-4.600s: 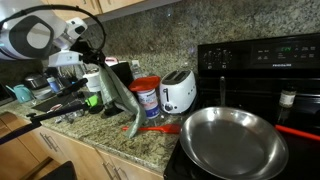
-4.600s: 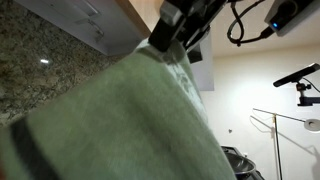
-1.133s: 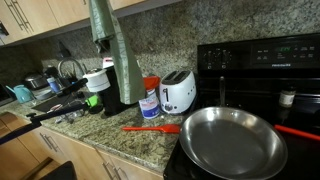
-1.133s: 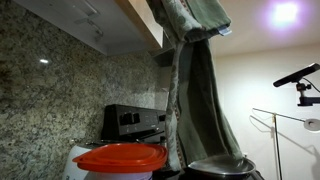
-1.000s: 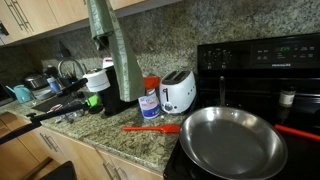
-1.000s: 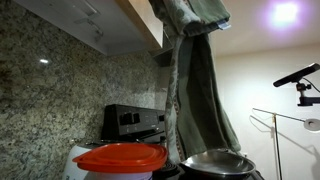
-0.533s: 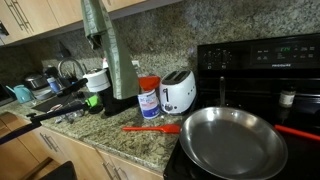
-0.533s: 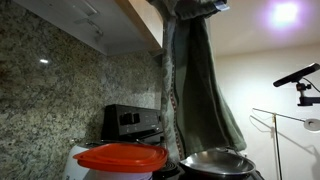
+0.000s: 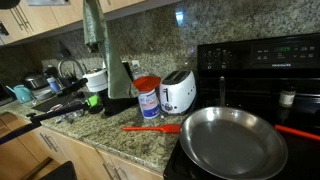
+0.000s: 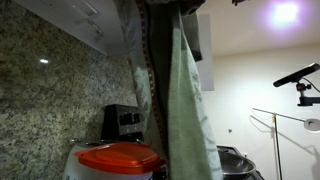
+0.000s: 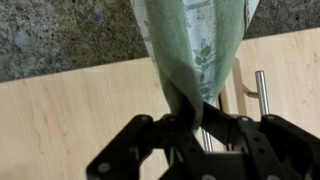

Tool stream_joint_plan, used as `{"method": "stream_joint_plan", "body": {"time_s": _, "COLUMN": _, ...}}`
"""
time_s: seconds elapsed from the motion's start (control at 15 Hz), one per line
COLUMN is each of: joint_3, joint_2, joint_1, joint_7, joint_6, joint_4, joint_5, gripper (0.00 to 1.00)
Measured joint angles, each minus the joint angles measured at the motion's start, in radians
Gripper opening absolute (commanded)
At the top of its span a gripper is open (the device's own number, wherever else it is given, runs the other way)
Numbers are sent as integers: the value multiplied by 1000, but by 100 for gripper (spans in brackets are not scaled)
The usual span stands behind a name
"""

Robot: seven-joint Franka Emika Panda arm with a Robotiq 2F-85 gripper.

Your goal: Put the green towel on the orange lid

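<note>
Held high, the pincer (image 11: 203, 118) was clamped on the towel (image 11: 195, 40), which hung below it beside the lid (image 9: 147, 82).

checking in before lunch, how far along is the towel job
Done: the green towel is lifted, pinched in the shut gripper. In hand: it hangs beside the orange lid, not on it. Left: bring it over the lid, lower and release.

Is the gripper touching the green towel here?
Touching. The wrist view shows the gripper shut on the bunched end of the towel, with no gap between jaws and cloth.
</note>
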Motion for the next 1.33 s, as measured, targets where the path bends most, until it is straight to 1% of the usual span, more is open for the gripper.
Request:
{"method": "stream_joint_plan", "body": {"time_s": 0.13, "joint_3": -40, "joint_2": 5, "joint_1": 34, "joint_7": 0, "joint_6": 3, "joint_4": 3, "joint_5": -1, "gripper": 11}}
{"method": "stream_joint_plan", "body": {"time_s": 0.33, "joint_3": -43, "joint_2": 5, "joint_1": 37, "joint_7": 0, "joint_6": 4, "joint_4": 5, "joint_5": -1, "gripper": 11}}
{"method": "stream_joint_plan", "body": {"time_s": 0.4, "joint_3": -43, "joint_2": 5, "joint_1": 37, "joint_7": 0, "joint_6": 4, "joint_4": 5, "joint_5": -1, "gripper": 3}}
{"method": "stream_joint_plan", "body": {"time_s": 0.6, "joint_3": -48, "joint_2": 8, "joint_1": 37, "joint_7": 0, "joint_6": 4, "joint_4": 0, "joint_5": -2, "gripper": 3}}
{"method": "stream_joint_plan", "body": {"time_s": 0.73, "joint_3": -63, "joint_2": 25, "joint_1": 38, "joint_7": 0, "joint_6": 3, "joint_4": -5, "joint_5": -1, "gripper": 3}}
{"method": "stream_joint_plan", "body": {"time_s": 1.0, "joint_3": -94, "joint_2": 90, "joint_1": 38, "joint_7": 0, "joint_6": 3, "joint_4": -3, "joint_5": -1, "gripper": 3}}
{"method": "stream_joint_plan", "body": {"time_s": 1.33, "joint_3": -103, "joint_2": 170, "joint_1": 29, "joint_7": 0, "joint_6": 4, "joint_4": 9, "joint_5": -1, "gripper": 3}}
